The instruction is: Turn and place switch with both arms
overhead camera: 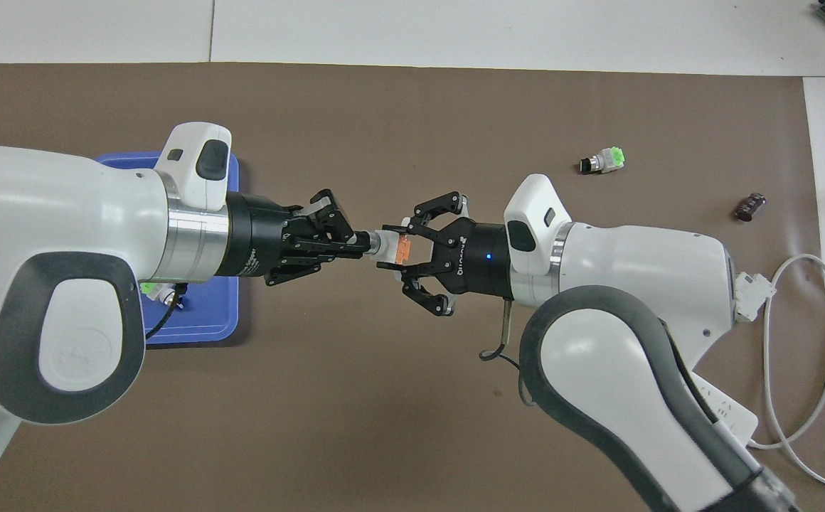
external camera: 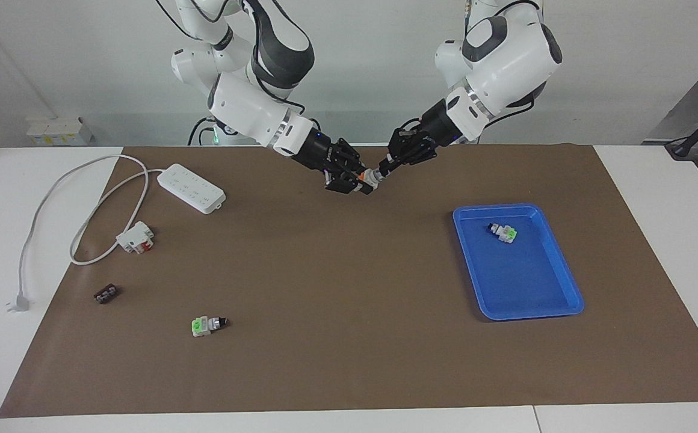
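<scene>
Switch (external camera: 368,177) under inspection is held in the air between my two grippers, over the brown mat (external camera: 337,361) near the worktop edge closest to my bases. My right gripper (external camera: 354,180) has its fingers clamped on the white body by the orange end block. My left gripper (external camera: 385,165) has its fingers closed on the black knob tip. A second switch (external camera: 503,231) lies in the blue tray (external camera: 559,300) toward my left arm's end. A third switch (external camera: 208,325) lies loose toward my right arm's end.

Three switches (external camera: 369,176) (external camera: 209,325) (external camera: 503,232), one blue tray (external camera: 556,252), one power strip (external camera: 191,187), one white-and-red block (external camera: 135,237), one black block (external camera: 106,294)
</scene>
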